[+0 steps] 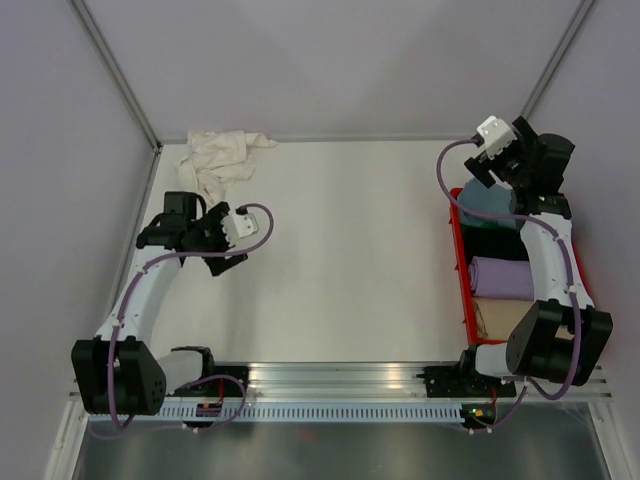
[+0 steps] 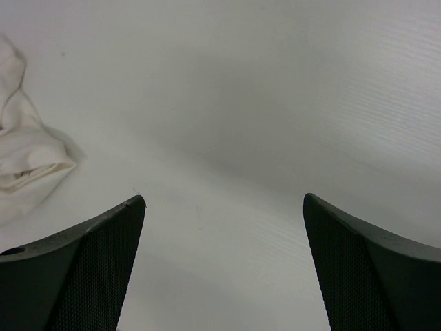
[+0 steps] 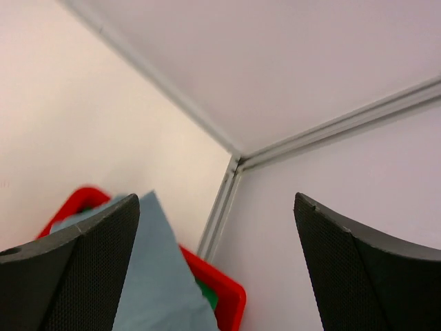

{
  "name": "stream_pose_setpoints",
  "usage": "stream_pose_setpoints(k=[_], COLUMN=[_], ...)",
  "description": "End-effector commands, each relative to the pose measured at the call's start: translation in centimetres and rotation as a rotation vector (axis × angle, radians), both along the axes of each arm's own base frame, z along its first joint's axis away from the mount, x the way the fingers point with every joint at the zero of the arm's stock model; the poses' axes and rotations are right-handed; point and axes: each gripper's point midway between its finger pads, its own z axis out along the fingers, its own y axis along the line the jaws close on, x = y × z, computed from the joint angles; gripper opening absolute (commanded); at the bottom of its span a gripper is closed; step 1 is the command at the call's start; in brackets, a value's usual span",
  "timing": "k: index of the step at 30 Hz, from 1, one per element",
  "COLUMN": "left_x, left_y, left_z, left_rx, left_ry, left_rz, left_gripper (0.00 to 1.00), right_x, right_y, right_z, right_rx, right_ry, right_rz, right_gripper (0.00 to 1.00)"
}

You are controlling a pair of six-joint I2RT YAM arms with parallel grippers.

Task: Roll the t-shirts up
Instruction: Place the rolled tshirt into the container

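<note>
At the far left corner of the counter [image 1: 350, 250] the cream-white t-shirt [image 1: 222, 160] lies crumpled in a loose heap, not spread and not rolled. Just nearer than it hangs the left gripper [image 1: 225, 245]; in its wrist view the jaws stand wide apart with nothing between them, bare counter below, and a fold of the cream shirt shows at the left edge. The middle of the counter carries nothing of the task. On the right stands the red crate [image 1: 462, 270], and in it lie several rolled garments side by side: the blue-grey t-shirt [image 1: 487, 203] at the far end, then a dark roll [image 1: 495, 243], a purple roll [image 1: 502, 277] and a tan one [image 1: 500, 318] nearest the arm bases. The right gripper [image 1: 485, 165] is raised over the crate's far end, jaws apart and empty, with the blue-grey cloth just below one finger in its wrist view. By this layout the blue-grey shirt looks finished and stowed, so the step in hand appears to be turning to the cream one. That calls for the left arm to reach for the heap, pinch an edge and draw it onto open counter, and for the right arm to come across from the crate so that the two can flatten the cloth before any rolling starts.
</note>
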Motion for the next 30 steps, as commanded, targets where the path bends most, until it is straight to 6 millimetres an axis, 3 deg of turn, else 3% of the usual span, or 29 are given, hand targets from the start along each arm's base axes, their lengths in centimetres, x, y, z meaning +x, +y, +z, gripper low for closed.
stream_pose_setpoints(k=[1,4,5,8,9,11,12,13,17,18,19,20,21,22,24,25,26,27,28,29,30], left_x=[3.5,4.1,4.3,4.9,5.3,5.9,6.3,6.1,6.5,6.8,6.7,6.5,6.3,6.0,5.9,5.8,5.7,5.7,5.7,5.7,5.7], left_y=[1.8,2.2,2.2,2.3,2.4,2.8,2.9,2.9,2.4,3.2,3.4,4.2,4.5,4.6,5.0,5.1,5.2,5.5,5.5,5.6,5.5], left_z=[5.8,8.5,9.6,11.0,11.6,13.7,15.1,16.7,19.4,19.8,19.8,20.3,20.3,19.9,19.1,18.8,18.2,17.9,17.6,17.4,17.4], left_rx=[-0.042,-0.094,-0.114,-0.116,-0.113,-0.141,-0.157,-0.19,-0.323,-0.342,-0.403,-0.413,-0.429,-0.437,-0.424,-0.422,-0.417,-0.413,-0.408,-0.407,-0.409], left_ry=[-0.171,-0.208,-0.222,-0.258,-0.276,-0.322,-0.366,-0.398,-0.42,-0.427,-0.396,-0.41,-0.405,-0.396,-0.384,-0.374,-0.356,-0.347,-0.335,-0.329,-0.326], left_rz=[0.253,0.364,0.386,0.383,0.389,0.436,0.454,0.472,0.554,0.633,0.718,0.79,0.822,0.847,0.868,0.885,0.907,0.931,0.936,0.94,0.941], left_gripper=[1.0,1.0,1.0,1.0,1.0,1.0,1.0,1.0,1.0,1.0,1.0,1.0,1.0,1.0,1.0,1.0,1.0,1.0,1.0,1.0,1.0], right_x=[0.9,1.2,1.0,0.5,-0.2,-0.8,-1.0,-1.4,-1.4,-1.1,-0.4,-0.1,0.0,-0.3,-1.7,-3.4,-4.6,-5.9,-7.2,-8.5,-8.9], right_y=[1.8,1.3,1.1,3.5,6.1,7.2,7.2,6.9,5.5,5.3,5.0,4.6,4.0,2.9,1.6,1.6,0.2,-0.4,-0.6,-1.9,-2.1], right_z=[6.8,8.8,10.2,9.7,8.9,9.4,8.9,10.4,11.2,10.8,8.2,8.8,7.7,4.6,1.3,0.9,-1.8,-2.7,-2.2,-4.3,-4.3], right_rx=[0.308,0.494,0.546,0.687,0.694,0.664,0.711,0.791,1.018,1.062,1.126,1.174,1.237,1.359,1.491,1.529,1.601,1.632,1.686,1.694,1.771], right_ry=[-0.192,-0.271,-0.325,-0.241,-0.167,-0.184,-0.183,-0.226,-0.192,-0.158,-0.05,-0.021,0.025,0.101,0.128,0.121,0.076,0.041,-0.021,-0.079,-0.121], right_rz=[-0.021,-0.106,-0.122,-0.044,0.095,0.179,0.171,0.173,0.07,0.029,-0.055,-0.107,-0.2,-0.404,-0.636,-0.704,-0.885,-0.974,-1.008,-1.118,-1.159], right_gripper=[0.98,0.98,0.98,0.98,0.98,0.98,0.98,0.98,0.98,0.98,0.98,0.98,0.98,0.94,0.92,0.92,0.93,0.93,0.94,0.94,0.94])
